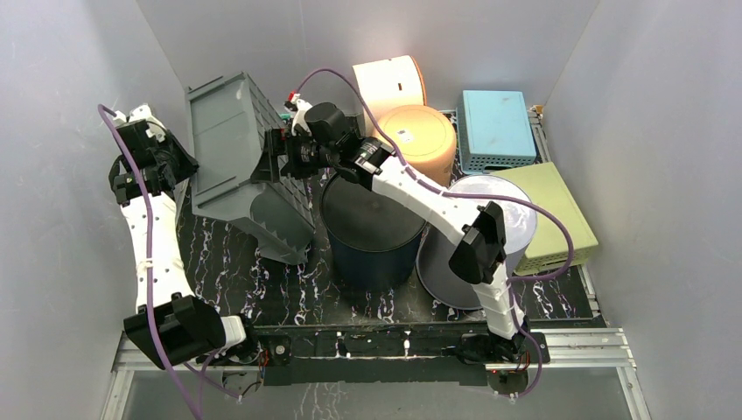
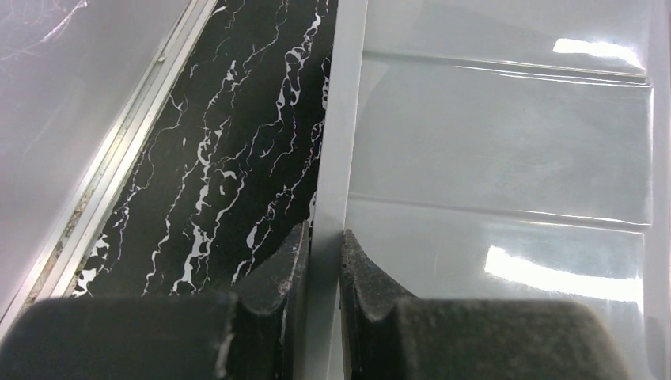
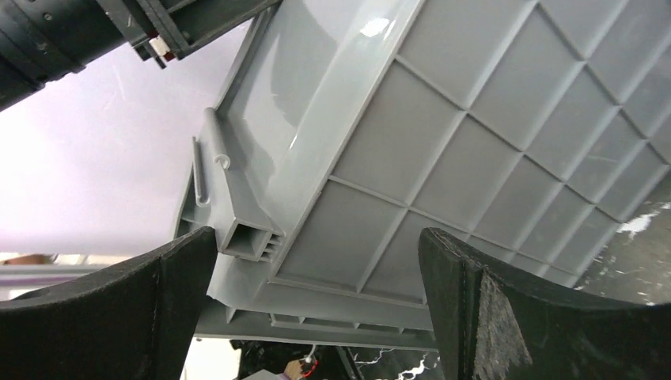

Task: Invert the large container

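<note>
The large container is a grey plastic bin (image 1: 236,157), tipped up on its side at the back left of the table, its ribbed underside facing right. My left gripper (image 1: 175,166) is shut on the bin's left rim (image 2: 336,182), one finger (image 2: 285,269) outside and one inside the wall. My right gripper (image 1: 278,156) is open at the bin's right side, its fingers (image 3: 475,301) spread wide in front of the ribbed base (image 3: 443,150), apart from it.
A dark blue round tub (image 1: 372,227) stands right of the bin, under the right arm. A pale lavender round tub (image 1: 490,236), orange cylinders (image 1: 420,140), a teal basket (image 1: 496,127) and a green box (image 1: 556,214) fill the right side. Grey walls enclose the black marbled table (image 1: 227,271).
</note>
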Robot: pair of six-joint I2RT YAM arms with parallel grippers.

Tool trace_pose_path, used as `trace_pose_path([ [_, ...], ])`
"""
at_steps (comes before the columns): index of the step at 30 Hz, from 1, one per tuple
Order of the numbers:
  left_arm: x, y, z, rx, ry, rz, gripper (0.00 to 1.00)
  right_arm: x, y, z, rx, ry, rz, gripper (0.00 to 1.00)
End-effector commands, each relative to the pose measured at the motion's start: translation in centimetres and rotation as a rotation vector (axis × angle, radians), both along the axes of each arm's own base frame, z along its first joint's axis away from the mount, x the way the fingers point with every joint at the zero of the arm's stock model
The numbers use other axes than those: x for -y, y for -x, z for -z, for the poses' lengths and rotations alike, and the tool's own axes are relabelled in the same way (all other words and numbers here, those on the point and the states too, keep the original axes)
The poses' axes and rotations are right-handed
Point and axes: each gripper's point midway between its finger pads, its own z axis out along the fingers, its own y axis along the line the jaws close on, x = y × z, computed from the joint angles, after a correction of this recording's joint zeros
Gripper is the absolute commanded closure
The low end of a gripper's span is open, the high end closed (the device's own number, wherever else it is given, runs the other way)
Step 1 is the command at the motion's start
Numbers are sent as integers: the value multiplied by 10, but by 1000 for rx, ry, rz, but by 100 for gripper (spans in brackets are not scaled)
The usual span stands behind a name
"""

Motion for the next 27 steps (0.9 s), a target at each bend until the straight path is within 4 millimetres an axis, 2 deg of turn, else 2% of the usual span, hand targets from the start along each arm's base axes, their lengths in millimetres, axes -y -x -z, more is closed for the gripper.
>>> trace_pose_path([
  [1,7,40,58,-241,60,-18,100,-18,16,-51,39,-194,-125,3],
  [5,14,38,68,-250,93,12,100,-22,38,-70,39,-283,-203,2],
  [10,29,30,81,-260,182,75,100,-33,82,-96,-10,-407,-338,2],
  [17,41,21,83,-231,239,125,100,-50,130,-122,-32,-482,-464,2],
  [21,47,14,79,-200,272,154,100,-59,140,-116,-48,-478,-474,2],
  [23,48,7,84,-205,299,163,100,-63,143,-109,-56,-466,-480,2],
  [27,41,-2,77,-204,282,143,100,-64,140,-106,-49,-450,-452,2],
])
